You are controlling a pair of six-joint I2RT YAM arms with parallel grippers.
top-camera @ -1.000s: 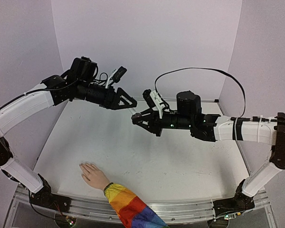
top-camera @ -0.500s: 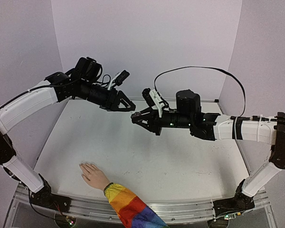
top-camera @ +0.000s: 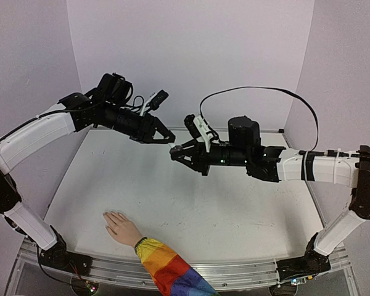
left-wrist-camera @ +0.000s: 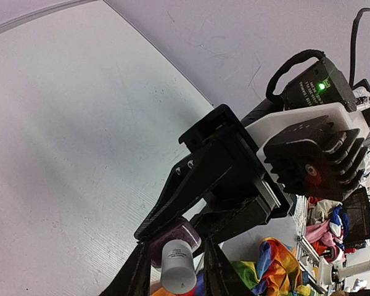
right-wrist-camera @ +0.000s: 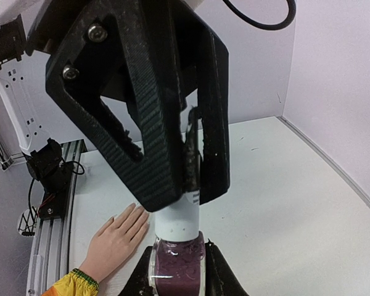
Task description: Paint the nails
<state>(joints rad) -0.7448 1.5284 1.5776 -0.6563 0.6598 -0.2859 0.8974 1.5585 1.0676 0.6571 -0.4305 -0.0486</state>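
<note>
Nails (top-camera: 108,215) are lying at the fingertips of the pale hand (top-camera: 120,227), which is resting palm down on the near left part of the table (top-camera: 234,209), its rainbow-striped sleeve (top-camera: 166,268) trailing toward the near edge; they are too small to tell their colour. Well apart from them, above the middle of the table, the left gripper (top-camera: 169,140) is reaching in from the left and clamping its fingers on the white cap (right-wrist-camera: 177,221) of a small bottle (right-wrist-camera: 176,258) of dark purple polish. The cap is sitting on the bottle's neck. Meeting it from the right, the right gripper (top-camera: 175,152) is squeezing the bottle's body between its fingers.
</note>
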